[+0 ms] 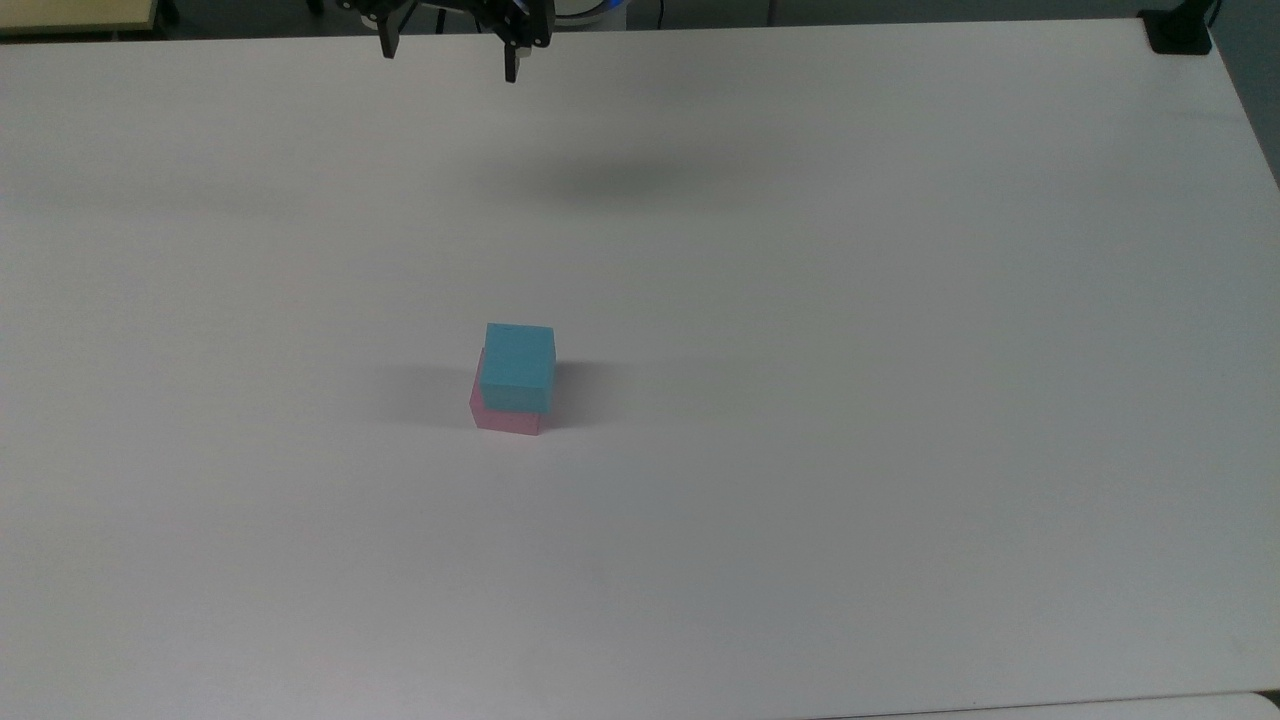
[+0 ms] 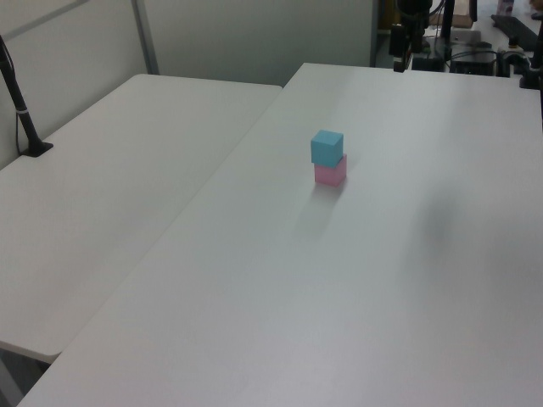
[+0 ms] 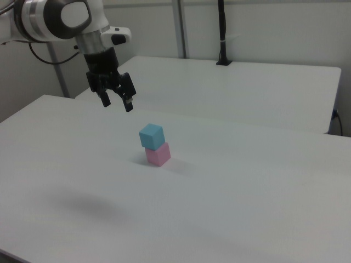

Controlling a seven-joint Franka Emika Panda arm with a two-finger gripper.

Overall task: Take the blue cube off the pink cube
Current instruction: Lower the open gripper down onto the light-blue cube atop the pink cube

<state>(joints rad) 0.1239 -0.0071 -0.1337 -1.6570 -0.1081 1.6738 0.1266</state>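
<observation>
Blue cube (image 1: 518,366) hides most of pink cube (image 1: 500,418).

My arm (image 3: 60,19) is glossy white with rounded joints and a grey band; my gripper (image 3: 117,103) is black, with two slim dark fingers (image 1: 511,62).

Blue cube (image 2: 327,147) stacked on pink cube (image 2: 330,171), white table (image 2: 356,288), possibly end effector (image 2: 400,52) at far edge
</observation>
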